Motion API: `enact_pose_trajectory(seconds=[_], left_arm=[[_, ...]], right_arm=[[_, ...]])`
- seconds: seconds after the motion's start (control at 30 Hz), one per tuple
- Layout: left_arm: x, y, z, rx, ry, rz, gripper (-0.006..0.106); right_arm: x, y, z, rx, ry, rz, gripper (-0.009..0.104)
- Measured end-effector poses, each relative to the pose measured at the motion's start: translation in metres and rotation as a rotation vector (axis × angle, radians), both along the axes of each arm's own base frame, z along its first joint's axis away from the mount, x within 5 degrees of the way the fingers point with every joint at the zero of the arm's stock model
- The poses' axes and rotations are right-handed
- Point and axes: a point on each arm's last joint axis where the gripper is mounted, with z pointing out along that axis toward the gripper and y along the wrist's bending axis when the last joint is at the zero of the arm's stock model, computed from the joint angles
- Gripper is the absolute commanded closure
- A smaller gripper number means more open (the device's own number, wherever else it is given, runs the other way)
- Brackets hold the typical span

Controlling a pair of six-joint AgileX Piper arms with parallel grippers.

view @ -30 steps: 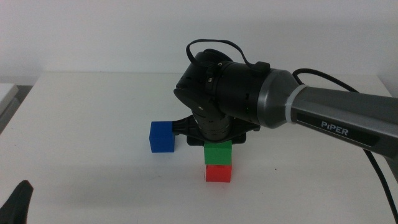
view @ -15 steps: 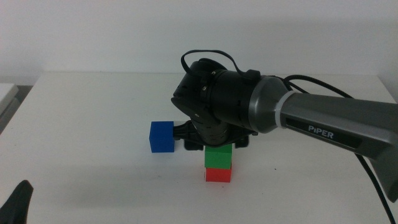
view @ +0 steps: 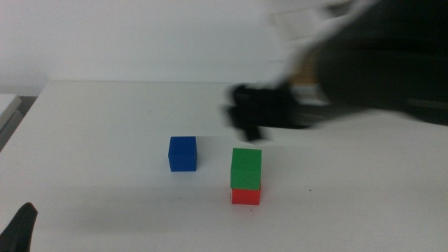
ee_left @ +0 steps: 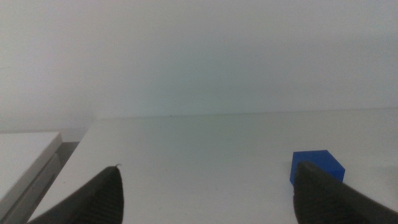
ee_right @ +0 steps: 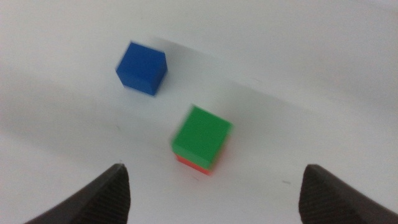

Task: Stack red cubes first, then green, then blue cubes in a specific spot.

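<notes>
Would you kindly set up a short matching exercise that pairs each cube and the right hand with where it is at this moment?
Things:
1. red cube
2. green cube
3. blue cube
4. right hand

Places:
A. alone on the table, left of the stack
B. on top of the red cube
C. open, above and behind the stack, touching nothing
D. on the table at the bottom of the stack

Pairs: 1-D, 2-B, 3-A, 4-C

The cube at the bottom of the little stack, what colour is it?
Red. The red cube sits under the green cube, clearest in the middle view.
</notes>
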Motion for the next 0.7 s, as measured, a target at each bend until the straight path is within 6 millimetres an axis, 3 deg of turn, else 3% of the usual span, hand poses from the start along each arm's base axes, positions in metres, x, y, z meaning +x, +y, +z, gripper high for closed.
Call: enact_pose_trajectory(seconds=[0.2,0.33,0.47,0.7], left_arm=[[0.000,0.000,0.000,0.000,0.000,0.000,0.007],[0.000,0.000,0.000,0.000,0.000,0.000,0.007],[0.000,0.000,0.000,0.000,0.000,0.000,0.007],[0.000,0.000,0.000,0.000,0.000,0.000,0.007]], right_arm=[[-0.058,-0.085,0.020,0.037,-0.133,0.168,0.002],[-0.088,-0.125,0.029,0.094,-0.247,0.274,0.002],[-0.103,-0.143,0.037,0.141,-0.301,0.332,0.002],[-0.105,-0.142,0.035,0.148,-0.297,0.353,0.002]])
